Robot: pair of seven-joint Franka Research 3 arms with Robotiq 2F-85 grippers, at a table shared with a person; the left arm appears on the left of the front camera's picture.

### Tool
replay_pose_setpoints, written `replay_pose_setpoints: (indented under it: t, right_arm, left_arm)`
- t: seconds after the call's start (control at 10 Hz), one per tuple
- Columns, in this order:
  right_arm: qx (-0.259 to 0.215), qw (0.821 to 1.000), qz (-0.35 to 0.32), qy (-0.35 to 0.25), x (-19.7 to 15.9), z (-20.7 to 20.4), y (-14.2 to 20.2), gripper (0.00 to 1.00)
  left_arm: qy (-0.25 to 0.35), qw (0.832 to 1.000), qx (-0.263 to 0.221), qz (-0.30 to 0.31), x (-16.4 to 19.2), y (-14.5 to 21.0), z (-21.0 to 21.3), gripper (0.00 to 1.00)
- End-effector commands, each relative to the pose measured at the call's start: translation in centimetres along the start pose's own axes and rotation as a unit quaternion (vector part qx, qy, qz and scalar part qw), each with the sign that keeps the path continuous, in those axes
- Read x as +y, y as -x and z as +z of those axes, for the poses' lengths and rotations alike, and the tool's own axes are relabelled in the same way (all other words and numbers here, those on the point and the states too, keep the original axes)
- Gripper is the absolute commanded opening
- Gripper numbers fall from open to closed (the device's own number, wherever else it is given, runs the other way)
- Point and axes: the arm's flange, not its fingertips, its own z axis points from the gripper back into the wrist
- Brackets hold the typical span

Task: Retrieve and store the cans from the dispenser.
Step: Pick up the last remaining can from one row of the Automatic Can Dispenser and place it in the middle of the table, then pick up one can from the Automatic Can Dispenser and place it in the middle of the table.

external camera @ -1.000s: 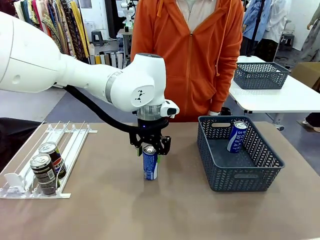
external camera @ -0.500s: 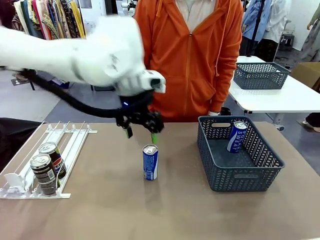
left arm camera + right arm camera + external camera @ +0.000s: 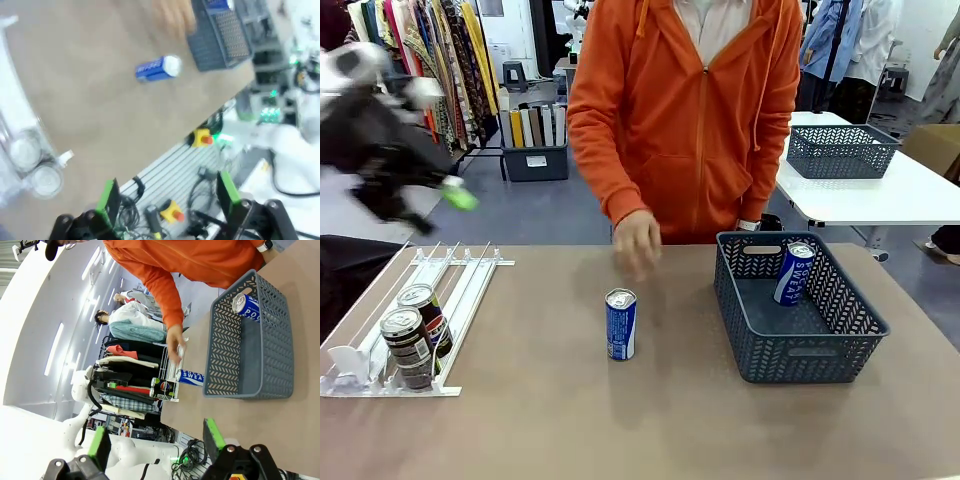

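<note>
Standing blue can (image 3: 620, 324): upright on the brown table (image 3: 620, 430), silver top up, left of the basket (image 3: 800, 345) and apart from it. Nothing touches it.
Leaning blue can (image 3: 793, 272): inside the basket, tilted against its far right wall, with the white lettering facing the robot's side.
Rear dark can (image 3: 425, 308): upright in the dispenser (image 3: 460, 270), well to the left of the basket.
Front dark can (image 3: 407, 345): just in front of the rear dark can in the neighbouring lanes, close to the curved stops and equally far from the basket.
Dispenser: a flat white rack at the table's left side, well apart from the basket. The standing blue can is between the two.
Person's hand (image 3: 638, 243): blurred, above the table just behind the standing blue can, left of the basket's far corner. It holds nothing.
Left gripper (image 3: 167, 197): jaws spread wide with nothing between the green pads. In the front view it is a blur high above the dispenser's far end, far to the left of the basket.
Right gripper (image 3: 156, 440): jaws spread wide and empty, held clear of the basket, which lies ahead of it.
Second basket (image 3: 840, 150): on a white table behind and to the right of the basket.
</note>
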Motion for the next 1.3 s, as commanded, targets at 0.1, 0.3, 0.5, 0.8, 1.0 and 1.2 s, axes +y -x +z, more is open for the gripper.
replay_pose_setpoints:
  t: [0.1,0.3,0.5,0.8,1.0,1.2]
  right_arm:
    - [-0.008,1.000,0.013,-0.010,0.3,-0.1,-0.4,1.00]
    - [-0.008,1.000,0.013,-0.010,0.3,-0.1,-0.4,1.00]
    - [-0.008,1.000,0.013,-0.010,0.3,-0.1,-0.4,1.00]
    - [-0.008,1.000,0.013,-0.010,0.3,-0.1,-0.4,1.00]
    - [-0.008,1.000,0.013,-0.010,0.3,-0.1,-0.4,1.00]
    - [-0.008,1.000,0.013,-0.010,0.3,-0.1,-0.4,1.00]
  left_arm:
    - [0.153,0.980,-0.087,0.092,12.3,3.3,5.8,1.00]
    - [0.272,0.943,-0.162,0.104,19.4,7.4,6.4,1.00]
    - [0.261,0.943,-0.161,0.132,21.1,8.8,5.2,1.00]
    - [0.247,0.943,-0.177,0.138,20.8,9.0,7.5,1.00]
    - [0.247,0.943,-0.177,0.138,20.8,9.0,7.5,1.00]
    - [0.247,0.943,-0.177,0.138,20.8,9.0,7.5,1.00]
